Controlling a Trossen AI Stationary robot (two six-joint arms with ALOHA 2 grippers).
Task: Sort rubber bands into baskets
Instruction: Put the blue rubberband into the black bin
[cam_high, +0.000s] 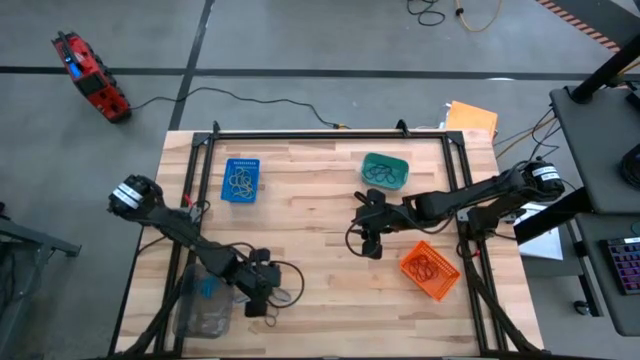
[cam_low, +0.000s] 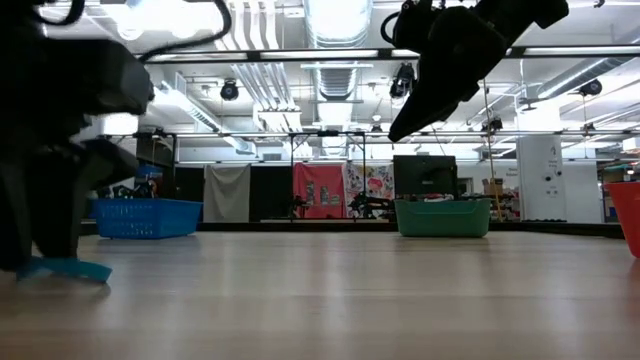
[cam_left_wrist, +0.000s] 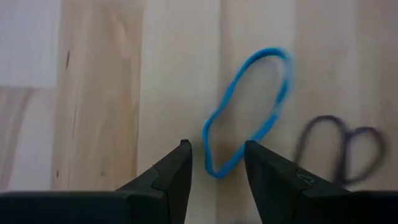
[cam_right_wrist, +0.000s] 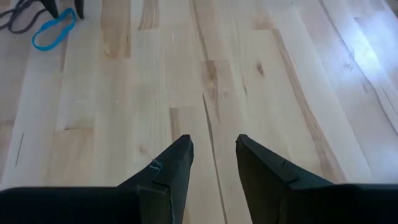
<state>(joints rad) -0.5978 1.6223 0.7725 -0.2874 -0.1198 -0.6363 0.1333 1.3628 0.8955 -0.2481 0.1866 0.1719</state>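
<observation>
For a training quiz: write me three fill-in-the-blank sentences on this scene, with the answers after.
1. The left pincer is open over a ____ rubber band on the table.
2. The right pincer holds ____.
3. In the high view, the basket nearest the right pincer is the ____ one.

Answers: blue; nothing; green
</observation>
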